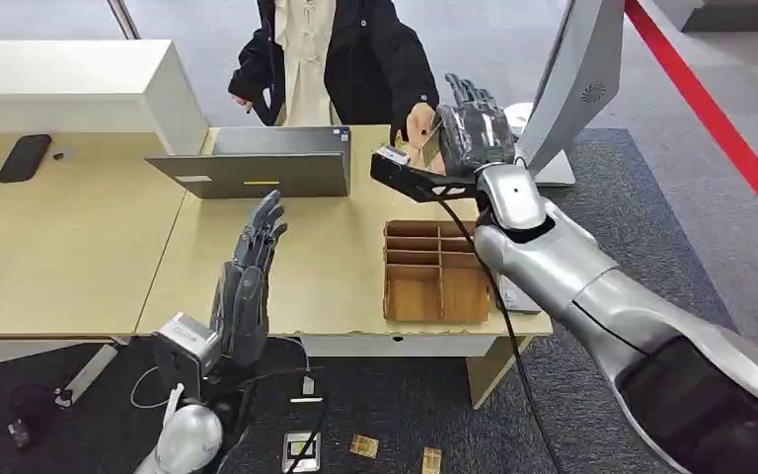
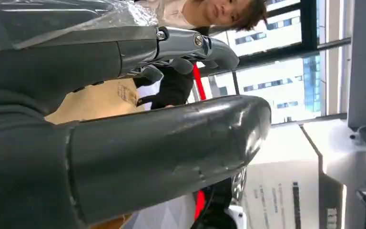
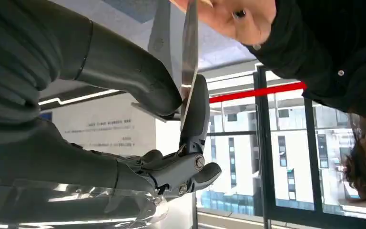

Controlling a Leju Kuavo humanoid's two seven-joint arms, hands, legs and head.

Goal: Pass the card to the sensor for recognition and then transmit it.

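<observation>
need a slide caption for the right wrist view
Right hand pinches the card edge-on as a person's hand takes hold of its far end.

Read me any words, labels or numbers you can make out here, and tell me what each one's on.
No text reads clearly.
White sign board: rows of dark print, too small and blurred to read.
White panel: dark marks, blurred and turned sideways, unreadable.
Laptop: a yellow sticker and a white sticker, no legible characters.
Card in the right hand: seen edge-on, nothing readable.
</observation>
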